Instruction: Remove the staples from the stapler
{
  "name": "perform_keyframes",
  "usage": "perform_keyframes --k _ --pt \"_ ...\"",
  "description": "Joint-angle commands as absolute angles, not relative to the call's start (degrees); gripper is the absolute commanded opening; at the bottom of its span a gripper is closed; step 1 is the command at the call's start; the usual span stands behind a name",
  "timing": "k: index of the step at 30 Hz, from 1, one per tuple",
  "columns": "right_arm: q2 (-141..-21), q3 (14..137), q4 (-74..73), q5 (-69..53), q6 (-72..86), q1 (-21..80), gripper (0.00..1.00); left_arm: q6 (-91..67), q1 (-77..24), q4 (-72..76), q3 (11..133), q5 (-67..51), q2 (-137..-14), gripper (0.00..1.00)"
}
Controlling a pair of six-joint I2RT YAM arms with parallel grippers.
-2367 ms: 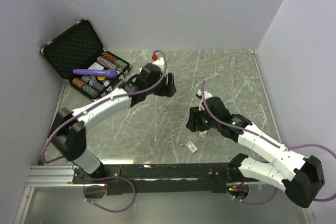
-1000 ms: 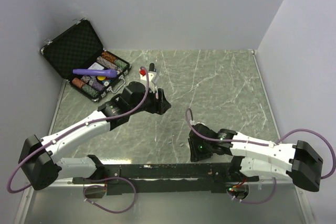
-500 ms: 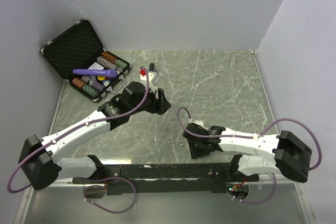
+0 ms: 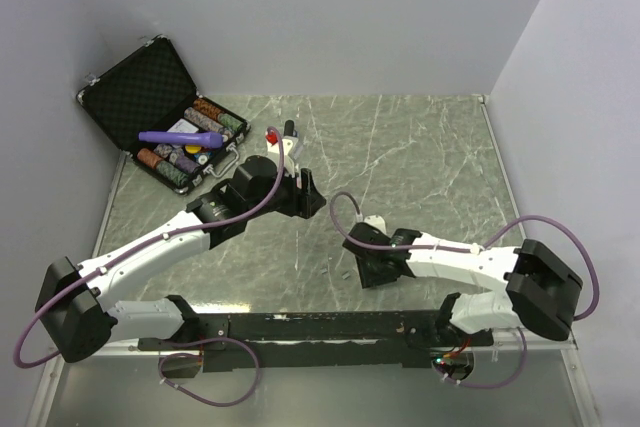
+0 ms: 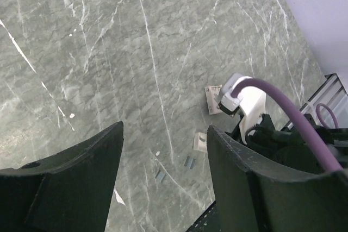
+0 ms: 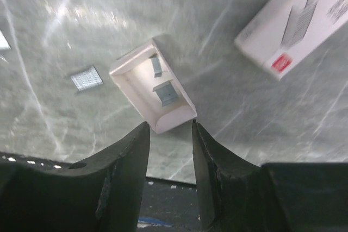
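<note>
The right gripper (image 6: 169, 130) is found carried slightly toward the back of the table since half a second ago; the left gripper (image 5: 165, 129) is unchanged, and both are held spread and empty. The flashlight (image 4: 181, 136) is seen lying across the chips (image 4: 207, 109) in the open black case (image 4: 135, 87), far left, well apart from both. Two staple strips (image 6: 166, 92) are held in a white tray (image 6: 179, 113) just ahead of the right gripper.

A marble table (image 4: 420, 147) carries a black case (image 4: 150, 97), white tray (image 6: 153, 86), staple box (image 6: 296, 17), loose staples (image 6: 87, 78).
</note>
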State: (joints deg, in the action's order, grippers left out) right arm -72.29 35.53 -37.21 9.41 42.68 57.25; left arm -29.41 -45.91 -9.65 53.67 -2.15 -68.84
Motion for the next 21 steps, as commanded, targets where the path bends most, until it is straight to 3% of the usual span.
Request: perform_keyframes --k 1,21 --pt "-74.0 39.9 -36.9 12.4 37.1 54.9 0.45 -29.0 -46.1 -7.1 53.6 -2.9 -68.6 0.67" --pt "-81.0 45.4 -33.4 7.9 20.6 50.2 0.50 -29.0 -46.1 -6.4 52.9 -3.6 -68.3 0.67"
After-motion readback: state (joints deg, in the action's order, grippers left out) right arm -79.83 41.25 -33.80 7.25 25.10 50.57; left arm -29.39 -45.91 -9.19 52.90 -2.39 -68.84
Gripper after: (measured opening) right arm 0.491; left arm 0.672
